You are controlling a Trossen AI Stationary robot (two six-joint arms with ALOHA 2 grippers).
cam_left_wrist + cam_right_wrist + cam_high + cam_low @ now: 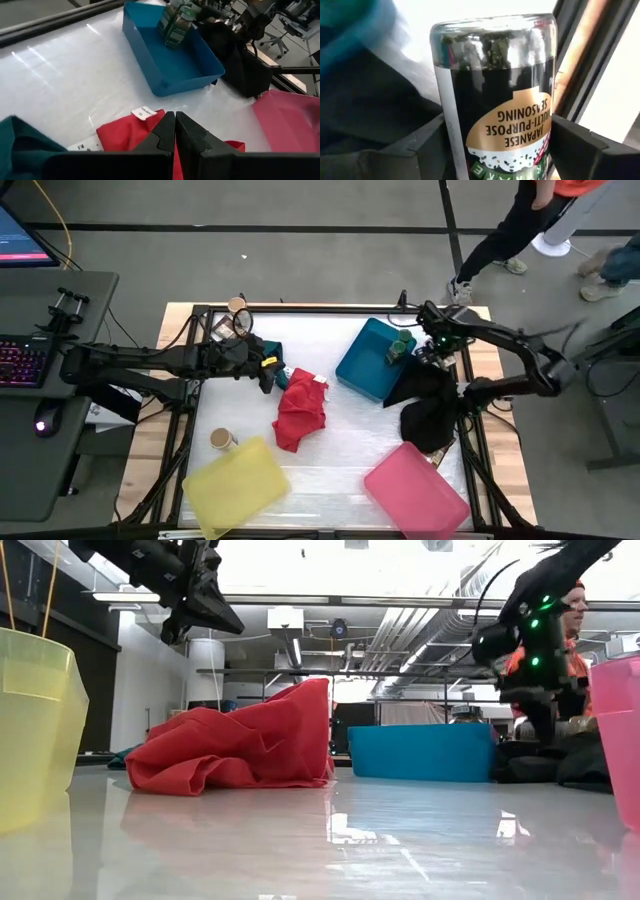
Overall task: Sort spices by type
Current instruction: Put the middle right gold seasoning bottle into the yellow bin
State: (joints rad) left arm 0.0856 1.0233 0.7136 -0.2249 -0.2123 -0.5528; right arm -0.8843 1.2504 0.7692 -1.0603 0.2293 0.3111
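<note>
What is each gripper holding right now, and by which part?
The right gripper has a seasoning jar between its fingers, which flank the jar's body; whether they are clamped on it cannot be told. The left gripper is shut and holds nothing, above the red cloth.
</note>
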